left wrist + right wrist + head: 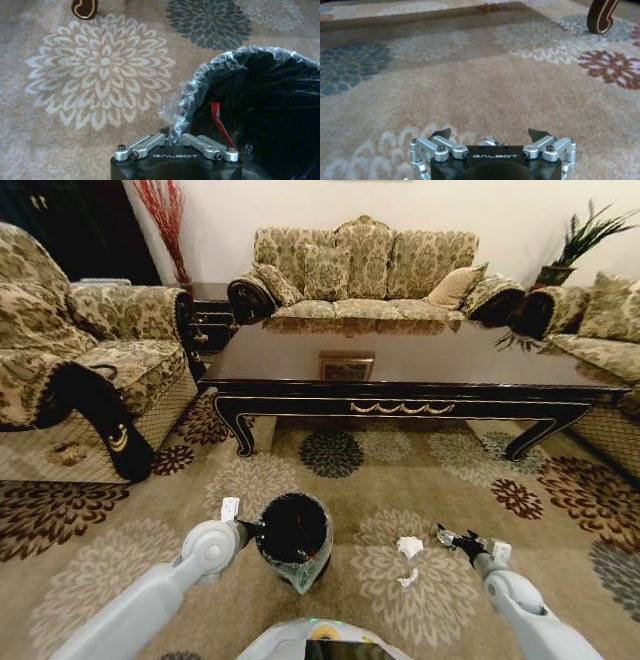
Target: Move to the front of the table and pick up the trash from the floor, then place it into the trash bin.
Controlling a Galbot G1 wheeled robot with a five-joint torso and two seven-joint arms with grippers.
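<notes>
Head view shows my left gripper (pixel 248 528) pinching the plastic liner at the rim of the black trash bin (pixel 296 542), holding it steady. My right gripper (pixel 449 536) hangs low over the carpet (pixel 120 550), spread wide and holding nothing. Two white paper scraps (pixel 409 546) lie between the bin and that gripper. I think I should squeeze the small silvery piece between my open fingers. Past them stands the dark coffee table (pixel 400 370).
</notes>
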